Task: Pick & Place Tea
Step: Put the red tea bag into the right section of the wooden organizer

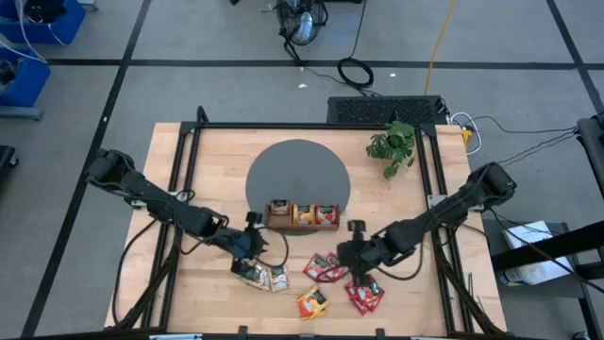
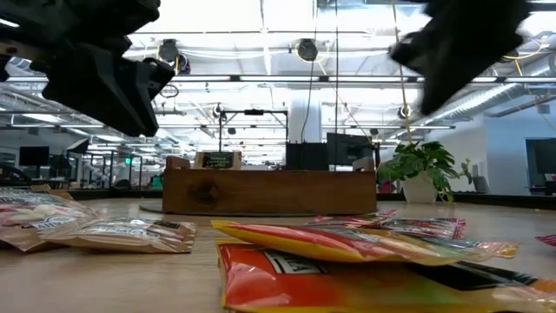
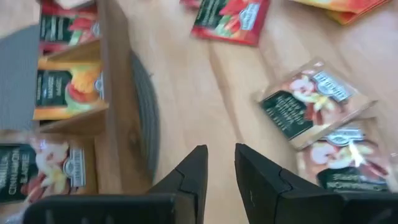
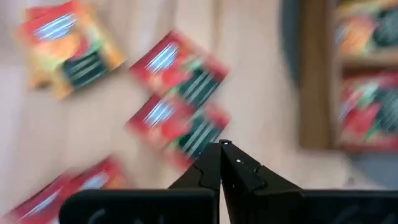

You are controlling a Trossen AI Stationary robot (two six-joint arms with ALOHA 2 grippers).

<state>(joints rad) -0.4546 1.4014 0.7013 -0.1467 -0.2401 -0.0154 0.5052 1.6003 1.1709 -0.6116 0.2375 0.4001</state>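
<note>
**Both grippers over the loose sachets, nothing held**

Nearest the table's front edge lies an orange-yellow sachet point(image 1: 312, 302), with a red sachet point(image 1: 365, 297) just to its right. A little farther in, two more red sachets point(image 1: 324, 268) overlap one another. To the left of these, two beige sachets point(image 1: 263, 276) rest side by side on the wooden table point(image 1: 415, 293).

The left gripper point(image 1: 253, 247) hangs just above the beige pair, its fingers point(image 3: 193, 174) standing a narrow gap apart — nothing lies between them. The right gripper point(image 1: 360, 269) hovers among the red sachets, between the overlapping pair and the one by the front edge; its fingers point(image 4: 210, 167) are pressed together and empty.

Beyond both grippers, the brown wooden tray point(image 1: 303, 225) sits on the near edge of a grey round mat point(image 1: 297, 165). Its three compartments each hold tea: beige in the left one point(image 1: 278, 210), orange-yellow in the middle point(image 1: 304, 214), red in the right point(image 1: 327, 214).

Farthest back, near the table's right rear corner, stands a small potted plant point(image 1: 394, 144) — in the low view it rises to the right of the tray.
</note>
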